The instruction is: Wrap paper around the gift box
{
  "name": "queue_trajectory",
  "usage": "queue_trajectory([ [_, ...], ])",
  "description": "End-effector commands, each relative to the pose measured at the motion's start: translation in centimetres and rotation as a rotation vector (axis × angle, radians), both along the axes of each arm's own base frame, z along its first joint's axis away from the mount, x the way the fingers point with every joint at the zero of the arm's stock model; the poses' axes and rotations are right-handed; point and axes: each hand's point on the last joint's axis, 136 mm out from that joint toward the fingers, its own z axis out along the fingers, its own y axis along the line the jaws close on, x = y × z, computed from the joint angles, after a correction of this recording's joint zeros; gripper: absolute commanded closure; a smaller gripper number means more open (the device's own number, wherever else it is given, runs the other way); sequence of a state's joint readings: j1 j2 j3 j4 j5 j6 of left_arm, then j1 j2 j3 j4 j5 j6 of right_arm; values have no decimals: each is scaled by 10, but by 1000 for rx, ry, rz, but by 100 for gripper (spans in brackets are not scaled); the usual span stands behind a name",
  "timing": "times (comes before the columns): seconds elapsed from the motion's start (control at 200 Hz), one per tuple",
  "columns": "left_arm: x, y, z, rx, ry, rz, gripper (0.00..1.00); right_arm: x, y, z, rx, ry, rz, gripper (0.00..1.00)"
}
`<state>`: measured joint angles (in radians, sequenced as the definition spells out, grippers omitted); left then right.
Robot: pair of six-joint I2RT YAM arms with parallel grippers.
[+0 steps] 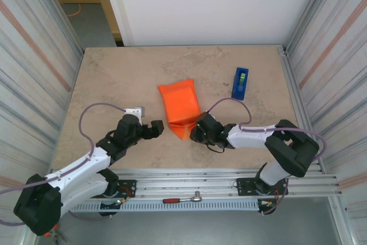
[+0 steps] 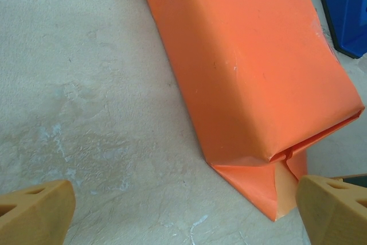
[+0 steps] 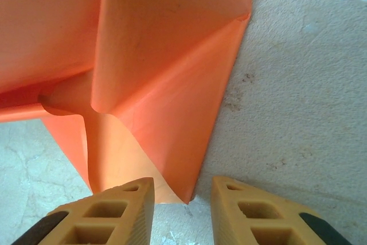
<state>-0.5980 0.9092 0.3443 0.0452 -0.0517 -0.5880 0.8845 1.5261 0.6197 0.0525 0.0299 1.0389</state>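
Orange paper (image 3: 160, 73) tip at right tool (image 3: 182, 183)

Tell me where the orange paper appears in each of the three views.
Top view: the paper lies in the middle, left of the blue tape dispenser.
Left wrist view: the paper covers the upper right; the dispenser sits at the right edge.
Right wrist view: the paper covers the upper left, above the right pincer.
Shared landmark: the pointed flap at the paper's near end.

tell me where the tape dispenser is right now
In the top view the blue tape dispenser sits right of the orange paper, apart from it, and beyond the right gripper.
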Motion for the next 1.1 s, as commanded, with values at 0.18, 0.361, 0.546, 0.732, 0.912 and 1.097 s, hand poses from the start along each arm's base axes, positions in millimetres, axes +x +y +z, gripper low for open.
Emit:
queue_trajectory([
  [0.18, 2, -4, 2, -20, -5, -5, 1, 2, 9, 0, 10, -5, 19, 72],
  [0.361, 2, -5, 1, -16, -5, -8, 1, 2, 13, 7, 21, -23, 37, 74],
  [0.546, 2, -4, 1, -12, -6, -11, 1, 2, 12, 4, 11, -19, 35, 74],
  [0.732, 1, -4, 1, -10, -3, -9, 1, 3, 15, 1, 9, -11, 36, 73],
  [0.912, 0, -3, 0, 2, 6, -11, 1, 3, 13, -1, 1, -4, 26, 75],
  [1.097, -1, -4, 2, -48, 34, 20, 1, 1, 8, -3, -27, 5, 14, 80],
])
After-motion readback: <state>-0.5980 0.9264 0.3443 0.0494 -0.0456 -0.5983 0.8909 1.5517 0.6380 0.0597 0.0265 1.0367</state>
